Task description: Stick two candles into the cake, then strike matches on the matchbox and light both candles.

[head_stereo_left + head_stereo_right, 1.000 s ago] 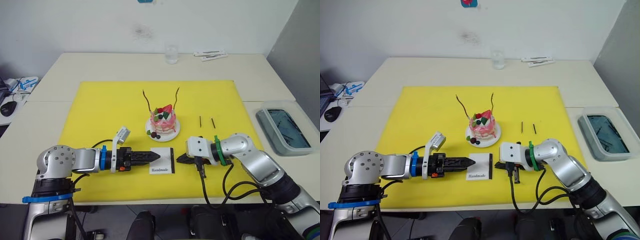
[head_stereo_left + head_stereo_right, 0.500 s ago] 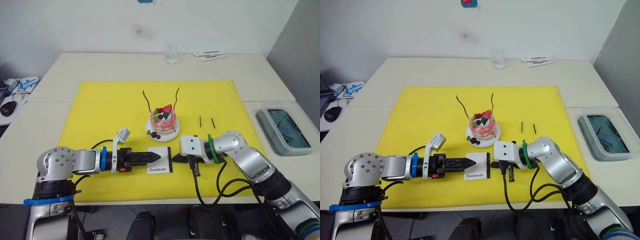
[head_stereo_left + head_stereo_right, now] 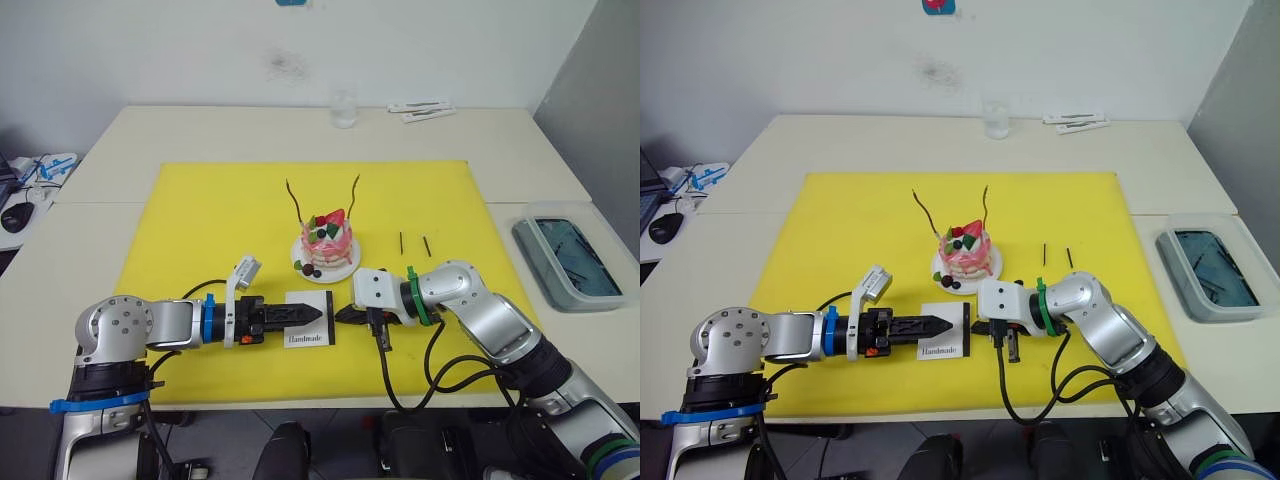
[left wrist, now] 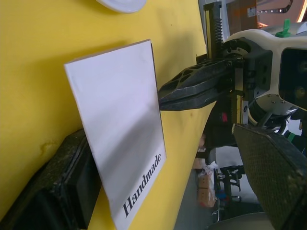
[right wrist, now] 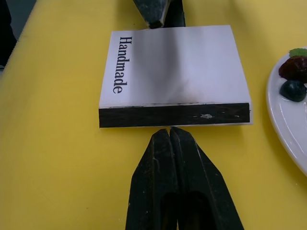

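Left eye view, far left: a black computer mouse (image 3: 14, 216) and some blue and white bits (image 3: 52, 166) lie on the cream table (image 3: 90, 230).
Yellow mat: a big flat yellow mat (image 3: 200, 220) covers the middle of the table.
Left gripper: the left gripper (image 3: 312, 313) lies low over the mat and points to the right. Its black tip rests over the right part of the matchbox. In the left wrist view one dark finger (image 4: 62, 182) is under the box edge and the other finger (image 4: 276, 172) is far off to the side, so the fingers are wide apart and hold nothing.
Matchbox: the small flat white matchbox (image 3: 309, 320) with the black word "Handmade" lies on the mat, in front of the cake, between the two grippers. Its black strip (image 5: 175, 115) faces the right gripper.
Candles: two thin wavy dark-brown candles (image 3: 292, 198) (image 3: 354, 193) stand up in the cake, one on each side, leaning apart.
Cake: the small round pink and white cake (image 3: 327, 240) with a red strawberry sits on a small white plate (image 3: 300, 265) near the middle of the mat.
Right gripper: the right gripper (image 3: 340, 314) points to the left. Its two black fingers (image 5: 158, 163) are pressed together with nothing between them, and the tip touches the black strip of the matchbox.
Matches: two short straight black matches (image 3: 401, 242) (image 3: 426, 245) lie side by side on the mat, to the right of the cake, apart from both grippers.
Back of table: a clear glass (image 3: 343, 108) and some white packets (image 3: 420, 109) sit by the wall.
Far right: a grey tray (image 3: 528, 240) with dark teal inside sits on the table.
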